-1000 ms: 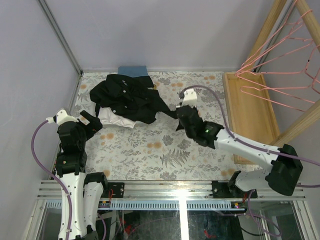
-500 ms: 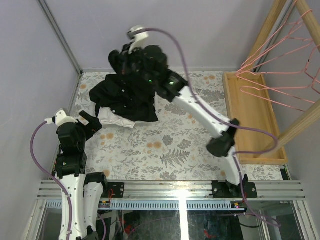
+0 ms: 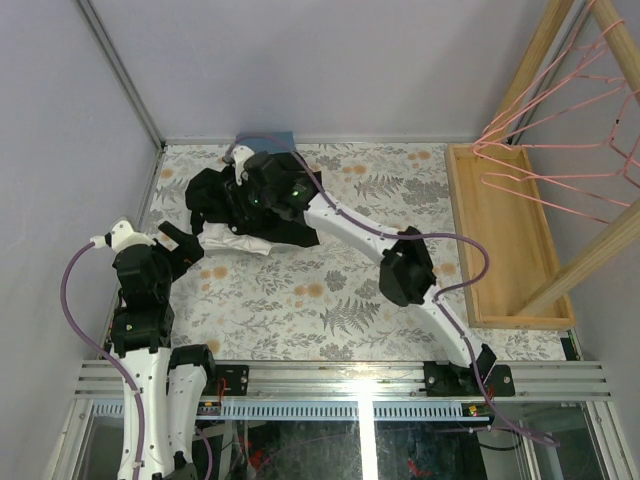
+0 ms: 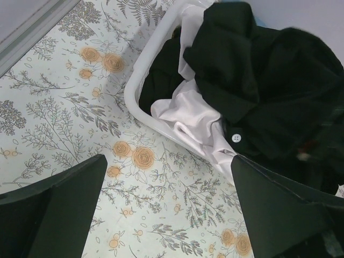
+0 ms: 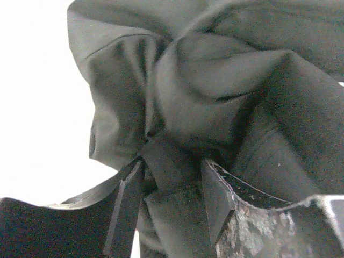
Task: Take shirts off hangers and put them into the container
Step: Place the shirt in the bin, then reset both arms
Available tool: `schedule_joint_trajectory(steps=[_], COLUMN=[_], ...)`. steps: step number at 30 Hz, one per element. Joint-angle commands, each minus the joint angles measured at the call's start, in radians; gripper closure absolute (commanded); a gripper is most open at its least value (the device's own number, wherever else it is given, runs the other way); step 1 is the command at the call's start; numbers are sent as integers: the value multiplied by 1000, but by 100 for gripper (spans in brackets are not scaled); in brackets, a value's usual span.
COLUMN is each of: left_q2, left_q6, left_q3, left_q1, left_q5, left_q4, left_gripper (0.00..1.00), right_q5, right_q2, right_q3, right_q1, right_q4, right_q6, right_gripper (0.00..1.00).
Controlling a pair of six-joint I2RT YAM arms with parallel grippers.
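Table [image 3: 330,300], floral cover: carries everything below.

Wooden tray [image 3: 500,230], along the right edge: nothing seen in it.

Right arm [image 3: 350,225]: stretched diagonally from its base to the far-left corner, elbow raised mid-table, wrist pitched down onto the clothing heap.

Left arm [image 3: 140,300]: folded upright near its base at the left edge, wrist aimed at the heap from just beside it.

Black shirts [image 3: 210,190]: heaped at far left, in and over the container, spilling past its edge.

Container [image 4: 141,80]: white basket, only one rounded corner of the rim exposed.

White shirt [image 4: 188,113]: under the black ones, draped over the basket rim.

Hangers [image 3: 560,150]: pink wire, on the wooden rack at far right, apparently all bare.

Left gripper [image 4: 167,160]: spread wide, holding nothing, above bare table beside the basket.

Right gripper [image 5: 173,164]: jaws part-way apart with a fold of black shirt between them; pinched or let go, cannot be told.

Step in hand, by judgement: setting a black shirt down into the basket. Next move calls for a full release, then a straight lift clear so no fabric trails out.
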Motion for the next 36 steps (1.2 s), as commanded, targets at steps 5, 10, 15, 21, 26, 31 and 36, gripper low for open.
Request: schedule_joint_trajectory(steps=[5,10,15,21,26,31,36], left_q2=[4,7,13,37,9,-34,-41], left_q6=[-3,-1,5,11,23,49,35], left_q3=[-2,-3,-4,31,59,146,293], left_q1=[5,5,6,6,6,6,5], left_q5=[-5,3,21,65,55,39,111], left_q4=[42,45,50,34,60,26,-68], left_gripper=[0,0,0,0,0,0,0], right_q5=[-67,74,367,565,599,524,453], right_q2=[-392,-551,-794,-1128,-1331,-1486,-1566], right_q3=[-130,-299,-655,-1057,-1355,-1475,-1409], right_q1=[-14,-14,-14,-14,-13,-14,-13], right_q4=[5,12,105,188,228,254,121], right_q6=[-87,-114,-115,-87,15,62,49], right_gripper=[26,24,21,12,11,3,1])
